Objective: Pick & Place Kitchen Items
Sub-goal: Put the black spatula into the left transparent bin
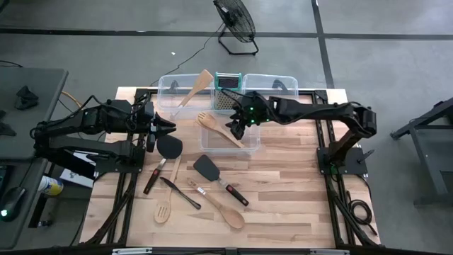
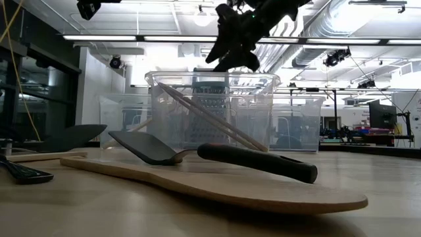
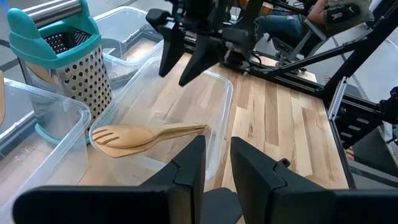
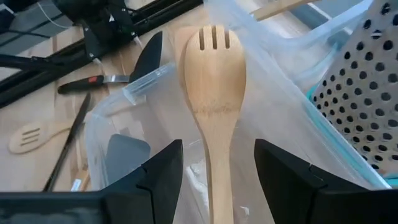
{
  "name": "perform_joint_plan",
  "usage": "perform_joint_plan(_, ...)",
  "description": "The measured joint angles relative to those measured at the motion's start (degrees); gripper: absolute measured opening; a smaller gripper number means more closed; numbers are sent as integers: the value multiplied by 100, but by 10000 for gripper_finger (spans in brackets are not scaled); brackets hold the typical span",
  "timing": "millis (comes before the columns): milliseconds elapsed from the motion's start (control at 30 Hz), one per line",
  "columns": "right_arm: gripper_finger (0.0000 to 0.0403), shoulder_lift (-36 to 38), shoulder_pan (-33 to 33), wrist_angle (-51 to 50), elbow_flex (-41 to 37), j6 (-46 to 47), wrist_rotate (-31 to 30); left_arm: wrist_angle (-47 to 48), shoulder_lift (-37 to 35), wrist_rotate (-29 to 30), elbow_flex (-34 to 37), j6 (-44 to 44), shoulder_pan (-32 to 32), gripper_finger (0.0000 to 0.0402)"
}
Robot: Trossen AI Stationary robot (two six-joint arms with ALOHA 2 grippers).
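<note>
- Right gripper (image 1: 238, 127) hangs over the near clear bin (image 1: 249, 144); wooden fork (image 1: 219, 128) lies slantwise across it.
- Grater (image 1: 228, 91) stands between the two back bins (tight gap).
- Table front (image 1: 283, 205) right of the scattered utensils looks free, probably passable.

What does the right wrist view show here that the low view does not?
Only the right wrist view shows the tines of the wooden fork lying in the clear bin between the open fingers of the right gripper, nothing held. Only the low view shows the wooden spoon lying across the foreground, a black handle behind it. Both share the bin, the box grater and the black turner.
</note>
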State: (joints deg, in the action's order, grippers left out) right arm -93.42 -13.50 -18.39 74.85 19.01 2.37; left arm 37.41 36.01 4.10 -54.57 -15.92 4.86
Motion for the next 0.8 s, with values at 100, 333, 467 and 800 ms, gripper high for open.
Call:
perform_joint_plan(100, 190, 156, 0, -71, 0, 82, -11, 2, 0, 0, 0, 0, 0, 74)
perform_joint_plan(333, 190, 577, 17, -528, 0, 193, -25, 2, 0, -79, 0, -2, 0, 74)
perform_joint_plan(467, 190, 874, 45, -921, 0, 237, 50, 54, 0, -166, 0, -49, 0, 74)
perform_joint_plan(800, 190, 1508, 709, -1878, -1, 875, -355, 579, 19, -423, 0, -111, -2, 74)
